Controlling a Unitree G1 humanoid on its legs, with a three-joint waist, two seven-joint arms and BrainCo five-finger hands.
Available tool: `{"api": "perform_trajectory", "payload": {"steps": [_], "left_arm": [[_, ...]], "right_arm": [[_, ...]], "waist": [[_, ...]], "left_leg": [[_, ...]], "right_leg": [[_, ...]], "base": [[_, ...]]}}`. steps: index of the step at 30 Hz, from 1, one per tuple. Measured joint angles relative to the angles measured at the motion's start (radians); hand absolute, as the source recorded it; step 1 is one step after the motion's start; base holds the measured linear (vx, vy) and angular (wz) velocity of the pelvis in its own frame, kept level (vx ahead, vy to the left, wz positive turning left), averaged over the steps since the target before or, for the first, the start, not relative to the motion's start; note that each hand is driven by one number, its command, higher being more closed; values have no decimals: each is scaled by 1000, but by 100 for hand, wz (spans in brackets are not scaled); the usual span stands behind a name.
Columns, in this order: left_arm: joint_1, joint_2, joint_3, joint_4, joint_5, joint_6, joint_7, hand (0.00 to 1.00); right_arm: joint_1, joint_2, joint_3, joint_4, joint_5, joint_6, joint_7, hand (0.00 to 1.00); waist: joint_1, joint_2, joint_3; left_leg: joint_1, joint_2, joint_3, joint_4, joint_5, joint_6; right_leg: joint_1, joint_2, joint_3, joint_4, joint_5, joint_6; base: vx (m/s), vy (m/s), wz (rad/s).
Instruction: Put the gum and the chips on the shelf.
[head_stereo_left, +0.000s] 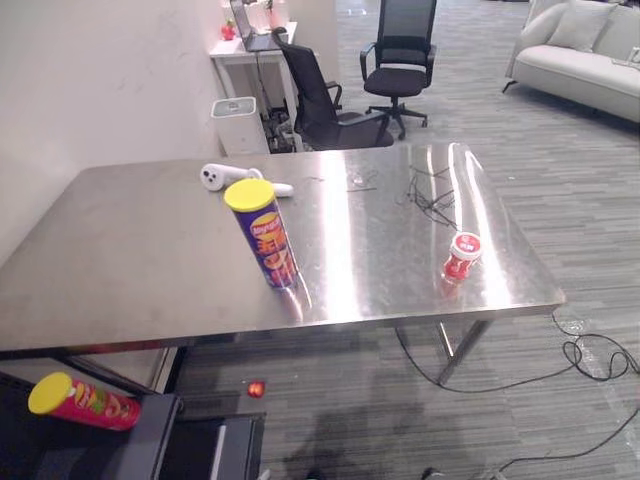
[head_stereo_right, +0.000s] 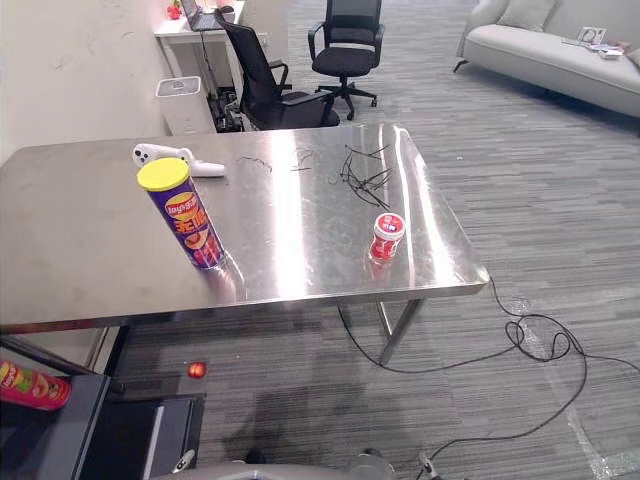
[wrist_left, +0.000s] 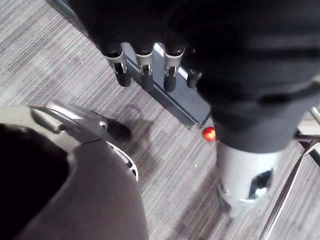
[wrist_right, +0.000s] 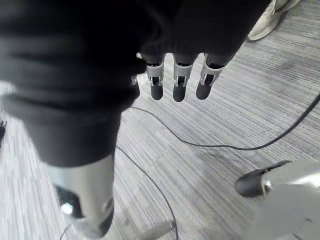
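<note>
A purple chips can (head_stereo_left: 266, 235) with a yellow lid stands upright near the front edge of the steel table (head_stereo_left: 120, 260). The small red gum jar (head_stereo_left: 461, 257) with a white lid stands near the table's front right corner. A red chips can (head_stereo_left: 85, 401) with a yellow lid stands upright on the dark shelf (head_stereo_left: 150, 440) at the lower left. My left hand (wrist_left: 144, 70) hangs over the floor beside the shelf's edge, fingers straight, holding nothing. My right hand (wrist_right: 181, 82) also hangs over the carpet, fingers relaxed and empty.
A white controller (head_stereo_left: 225, 178) lies at the back of the table beside thin black wires (head_stereo_left: 430, 195). A small red ball (head_stereo_left: 256, 388) lies on the floor under the table. Office chairs (head_stereo_left: 330, 105), a sofa (head_stereo_left: 580, 55) and a person's shoe (wrist_right: 270, 17) are around.
</note>
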Motion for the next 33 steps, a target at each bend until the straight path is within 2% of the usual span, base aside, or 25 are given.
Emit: {"api": "perform_trajectory", "payload": {"steps": [6, 8, 12, 16, 20, 22, 24, 27, 30, 32, 33], "left_arm": [[29, -2, 79, -26, 32, 15, -5, 0], [29, -4, 104, -36, 40, 17, -7, 0], [31, -3, 122, -43, 41, 27, -13, 0], [36, -2, 104, -79, 47, 29, -14, 0], [55, 1, 64, -119, 67, 32, -10, 0], [57, 11, 46, -130, 73, 38, -7, 0], [63, 21, 20, -142, 80, 38, -6, 0], [69, 26, 12, -143, 81, 39, -5, 0], [76, 37, -1, -138, 98, 37, -6, 0], [77, 42, -11, -135, 109, 36, -10, 0], [77, 43, -13, -135, 109, 35, -12, 0]], "right_arm": [[-6, -8, -118, -54, 66, -4, -8, 0], [-6, -21, -180, -132, 75, -10, -9, 0], [-20, -64, -225, -310, 74, -20, -8, 0], [-54, -83, -212, -561, 58, -35, -10, 0], [-46, -84, -104, -810, -52, -4, -7, 0], [-45, -84, -62, -896, -126, 19, 22, 0], [-23, -85, -26, -987, -181, 44, 89, 0], [4, -102, 2, -1026, -185, 62, 175, 0], [24, -148, 49, -1102, -221, 71, 273, 0], [51, -192, 75, -1165, -221, 71, 342, 0], [55, -201, 78, -1175, -221, 71, 353, 0]], "waist": [[7, -28, -21], [24, -35, -29], [25, -46, -39], [24, -50, -41], [24, -51, -42], [22, -53, -42], [19, -55, -45], [10, -56, -44], [-7, -55, -45], [-10, -55, -45], [-9, -56, -45]], "left_leg": [[1, -1, 15, 0, -10, -1], [3, -1, 30, 0, -20, -2], [6, -3, 44, 1, -27, 1], [21, -3, 65, 3, -38, 1], [18, -4, 84, 5, -44, -1], [14, -7, 86, 6, -45, -1], [1, -8, 85, 7, -47, -2], [-1, -9, 84, 7, -48, -2], [-15, -10, 85, 7, -49, -2], [-15, -10, 84, 8, -51, -1], [-15, -9, 83, 8, -52, -1]], "right_leg": [[3, -1, 19, -9, 8, 11], [2, -2, 27, -8, 19, 15], [2, -4, 33, -11, 26, 13], [0, -1, 53, -12, 28, 12], [-17, 1, 69, -12, 29, 10], [-25, 4, 77, -17, 32, 5], [-36, 5, 79, -23, 33, 4], [-40, 5, 80, -24, 33, 4], [-55, 5, 83, -24, 33, 5], [-56, 6, 83, -24, 34, 5], [-56, 7, 82, -24, 34, 5]], "base": [[48, 21, -5], [127, 35, -11], [126, 33, -9], [85, 25, -14], [24, 11, -14], [-13, 0, -16], [-11, -6, -2], [0, 0, 0], [0, 0, 0], [33, -14, -1], [30, -15, 1]]}}
